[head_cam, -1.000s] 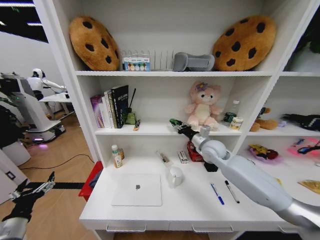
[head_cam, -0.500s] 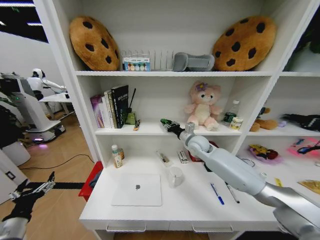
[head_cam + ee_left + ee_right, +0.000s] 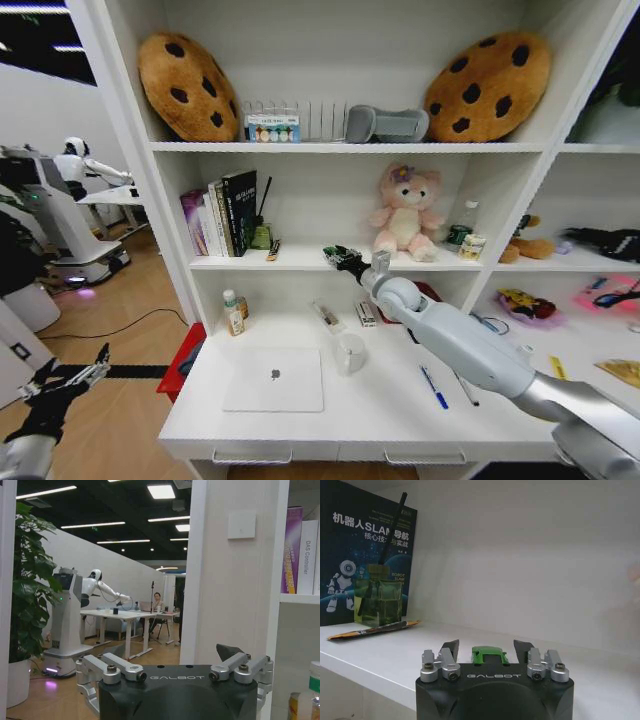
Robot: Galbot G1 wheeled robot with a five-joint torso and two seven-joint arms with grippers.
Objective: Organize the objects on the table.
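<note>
Green and thumb-sized, the green object (image 3: 489, 654) sits between the fingers of the right gripper (image 3: 487, 644) with a sliver of gap on each side. The fingers look parted around it, not pinching it. It appears to rest on the middle shelf, above and behind the laptop (image 3: 274, 379) and a little to its right. Over the last second the right arm swung leftward along that shelf, then eased back slightly. I judge the piece has just been delivered and let go.

Nearest, the left gripper (image 3: 65, 378) hangs low, well to the left of the laptop, its fingers spread and empty. Right of the laptop on the table (image 3: 380, 415) lie the blue pen (image 3: 434, 387) and the black pen (image 3: 465, 392), not yet sorted. A white cup (image 3: 350, 352) stands just beside the laptop's far right corner, under the outstretched arm. Farther back on the shelf, a diffuser bottle (image 3: 377, 602) and a dark book (image 3: 350, 555) crowd the spot up and behind the laptop.
</note>
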